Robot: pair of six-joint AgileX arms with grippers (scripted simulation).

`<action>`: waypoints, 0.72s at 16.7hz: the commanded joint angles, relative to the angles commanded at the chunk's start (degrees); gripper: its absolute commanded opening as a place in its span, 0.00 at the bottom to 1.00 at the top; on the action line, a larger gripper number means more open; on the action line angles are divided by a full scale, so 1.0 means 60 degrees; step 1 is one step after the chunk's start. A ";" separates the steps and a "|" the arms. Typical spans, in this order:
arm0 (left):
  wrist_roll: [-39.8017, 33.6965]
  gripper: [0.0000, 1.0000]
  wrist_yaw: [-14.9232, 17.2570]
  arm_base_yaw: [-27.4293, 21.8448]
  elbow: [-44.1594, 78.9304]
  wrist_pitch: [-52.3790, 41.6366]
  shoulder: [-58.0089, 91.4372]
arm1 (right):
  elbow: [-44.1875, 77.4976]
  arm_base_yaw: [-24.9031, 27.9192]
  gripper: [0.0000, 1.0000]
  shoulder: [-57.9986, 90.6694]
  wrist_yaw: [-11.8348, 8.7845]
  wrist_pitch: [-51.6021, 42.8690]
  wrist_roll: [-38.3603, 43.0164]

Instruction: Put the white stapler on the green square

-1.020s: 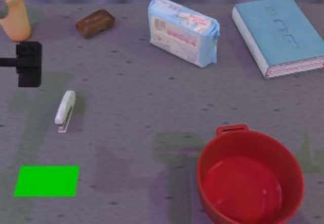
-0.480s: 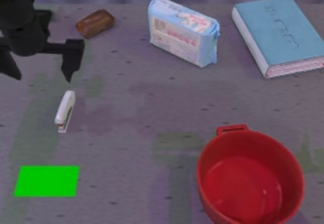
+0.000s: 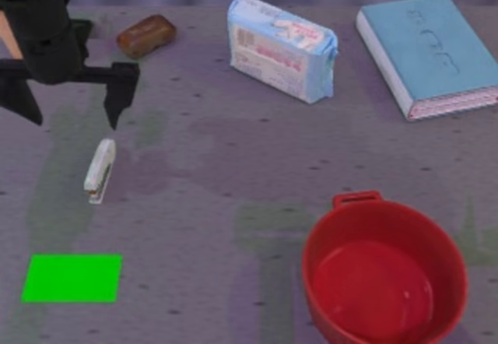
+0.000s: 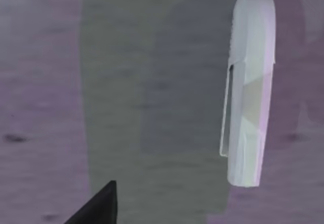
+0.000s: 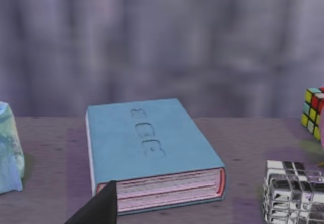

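The white stapler (image 3: pixel 99 171) lies flat on the table at the left, its length running towards the front edge. In the left wrist view the stapler (image 4: pixel 250 89) is off to one side of my one visible black fingertip (image 4: pixel 101 206). The green square (image 3: pixel 71 278) sits bare near the front left corner. My left gripper (image 3: pixel 74 114) hovers just behind the stapler, open wide, with nothing between its fingers. My right arm is out of the top view. Its wrist view shows one fingertip (image 5: pixel 98 209) in front of a blue book (image 5: pixel 152 143), open and holding nothing.
A brown loaf (image 3: pixel 145 35), a white-blue tissue pack (image 3: pixel 282 47) and the blue book (image 3: pixel 428 52) line the back. A red bowl (image 3: pixel 385 274) stands at the front right. A colour cube (image 5: pixel 314 112) and a silvery block (image 5: pixel 293 191) show beside the book.
My left arm has swung in from the far left, and its gripper now points down behind the stapler, a little further right than half a second ago. The stapler has not moved.
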 joint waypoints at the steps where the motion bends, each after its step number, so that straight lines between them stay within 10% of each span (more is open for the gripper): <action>1: 0.0004 1.00 0.0001 0.0054 -0.0025 0.0021 -0.0022 | 0.0000 0.0000 1.00 0.0000 0.0000 0.0000 0.0000; 12: 0.0047 1.00 0.0009 0.0034 -0.2241 0.3248 0.0990 | 0.0000 0.0000 1.00 0.0000 0.0000 0.0000 0.0000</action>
